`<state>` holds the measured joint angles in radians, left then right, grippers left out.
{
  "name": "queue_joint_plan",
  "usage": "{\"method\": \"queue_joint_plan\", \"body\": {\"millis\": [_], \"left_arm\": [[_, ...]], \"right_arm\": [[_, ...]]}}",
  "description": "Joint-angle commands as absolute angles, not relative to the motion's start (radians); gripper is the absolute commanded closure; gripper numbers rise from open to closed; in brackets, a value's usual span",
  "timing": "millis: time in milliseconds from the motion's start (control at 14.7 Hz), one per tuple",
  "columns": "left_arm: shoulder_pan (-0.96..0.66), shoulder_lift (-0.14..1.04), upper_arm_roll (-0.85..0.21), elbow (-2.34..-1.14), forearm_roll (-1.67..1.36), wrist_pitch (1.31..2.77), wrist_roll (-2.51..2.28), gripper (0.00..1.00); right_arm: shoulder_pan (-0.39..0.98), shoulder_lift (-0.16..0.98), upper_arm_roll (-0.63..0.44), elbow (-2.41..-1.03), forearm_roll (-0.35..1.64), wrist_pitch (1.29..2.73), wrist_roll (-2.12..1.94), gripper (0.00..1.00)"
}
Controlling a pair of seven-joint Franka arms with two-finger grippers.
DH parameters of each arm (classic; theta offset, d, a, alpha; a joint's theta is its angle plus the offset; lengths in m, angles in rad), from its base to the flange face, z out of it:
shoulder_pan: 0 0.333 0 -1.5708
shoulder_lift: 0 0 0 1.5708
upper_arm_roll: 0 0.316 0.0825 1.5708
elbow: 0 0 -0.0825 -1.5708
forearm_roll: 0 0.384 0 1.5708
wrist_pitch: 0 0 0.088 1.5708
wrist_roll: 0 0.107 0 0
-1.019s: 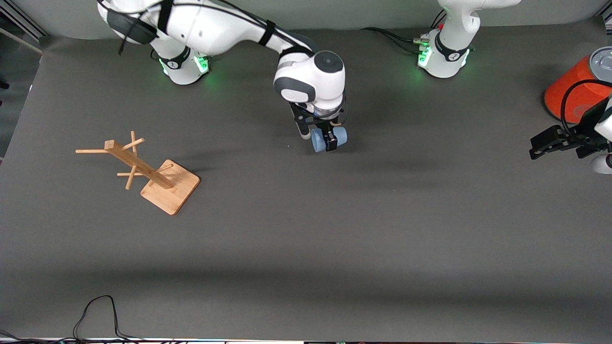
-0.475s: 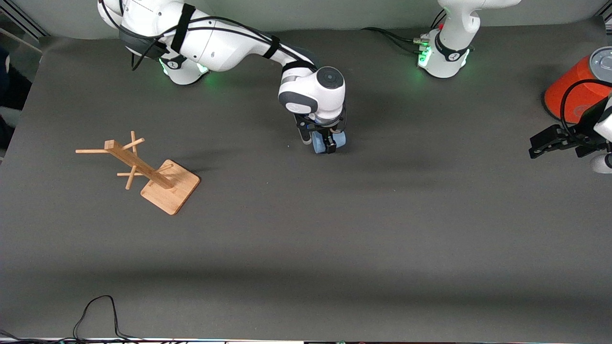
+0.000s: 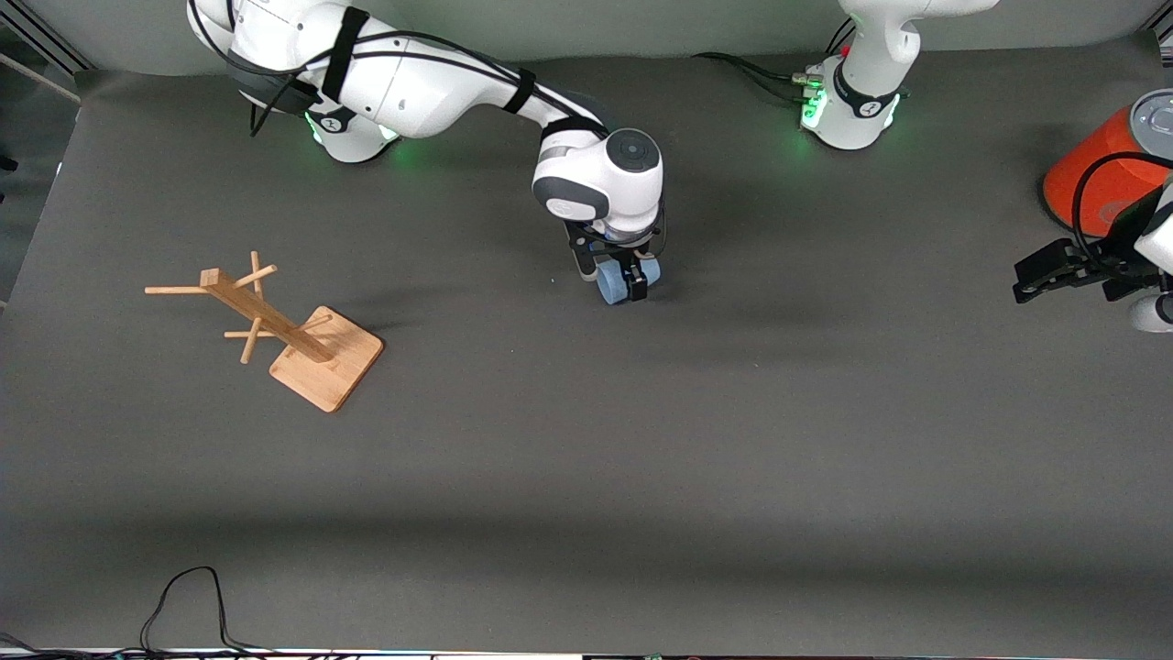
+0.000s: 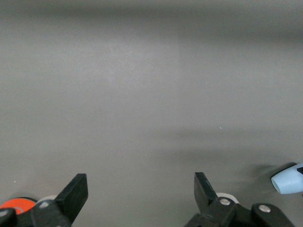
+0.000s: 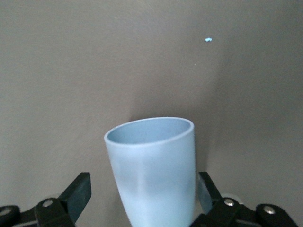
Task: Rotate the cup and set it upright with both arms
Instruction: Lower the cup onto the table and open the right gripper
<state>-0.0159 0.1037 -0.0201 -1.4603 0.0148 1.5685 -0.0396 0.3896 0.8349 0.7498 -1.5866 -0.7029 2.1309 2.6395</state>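
The light blue cup [image 3: 610, 287] lies on its side on the grey table, midway between the two arms' bases. My right gripper [image 3: 612, 278] points down over it, open, its fingers standing on either side of the cup's body. In the right wrist view the cup [image 5: 151, 165] fills the space inside the right gripper [image 5: 144, 189], with a clear gap at one finger [image 5: 78, 191]. My left gripper [image 3: 1022, 282] waits open with nothing in it at the left arm's end of the table. The left wrist view shows the left gripper [image 4: 140, 189] and a sliver of the cup [image 4: 288, 180].
A large orange can with a grey lid [image 3: 1104, 170] stands right beside the left gripper. A wooden peg rack on a square base [image 3: 302, 335] stands toward the right arm's end. A black cable [image 3: 188, 596] loops at the table edge nearest the front camera.
My right gripper lowered a little with the cup and then opened, letting go of it. The left arm has not moved.
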Motion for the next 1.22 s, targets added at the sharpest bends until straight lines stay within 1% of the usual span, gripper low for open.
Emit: {"method": "queue_joint_plan", "body": {"millis": [0,68,136,272,475,679,747,815,951,1154], "left_arm": [[-0.025,0.084,-0.021,-1.476,0.031,1.555,-0.052,0.0],[-0.023,0.084,-0.021,-1.476,0.031,1.551,-0.051,0.0],[-0.023,0.084,-0.021,-1.476,0.029,1.546,-0.051,0.0],[-0.021,0.083,-0.021,-1.474,0.017,1.511,-0.051,0.0],[-0.028,0.084,-0.025,-1.476,0.018,1.499,-0.052,0.0],[-0.063,0.084,-0.026,-1.476,0.017,1.474,-0.08,0.0],[-0.092,0.084,-0.026,-1.476,0.017,1.471,-0.113,0.0],[-0.124,0.084,-0.026,-1.476,0.017,1.471,-0.165,0.0],[-0.201,0.087,-0.026,-1.476,0.017,1.474,-0.271,0.0],[-0.308,0.098,-0.026,-1.476,0.015,1.477,-0.417,0.0]], "right_arm": [[0.252,0.776,0.927,-1.588,-0.693,1.978,2.535,0.0],[0.2,0.761,0.987,-1.583,-0.672,1.921,2.489,0.0],[0.163,0.735,1.014,-1.574,-0.631,1.877,2.426,0.0],[0.134,0.643,0.994,-1.536,-0.493,1.83,2.238,0.0],[0.123,0.467,0.809,-1.536,-0.291,1.821,1.902,0.0],[0.135,0.277,0.555,-1.554,-0.022,1.816,1.457,0.0],[0.144,0.226,0.467,-1.568,0.05,1.786,1.304,0.0],[0.15,0.18,0.387,-1.575,0.089,1.763,1.154,0.0],[0.153,0.108,0.272,-1.606,0.098,1.738,0.886,0.0],[0.153,0.042,0.103,-1.637,0.097,1.736,0.526,0.0]]}}
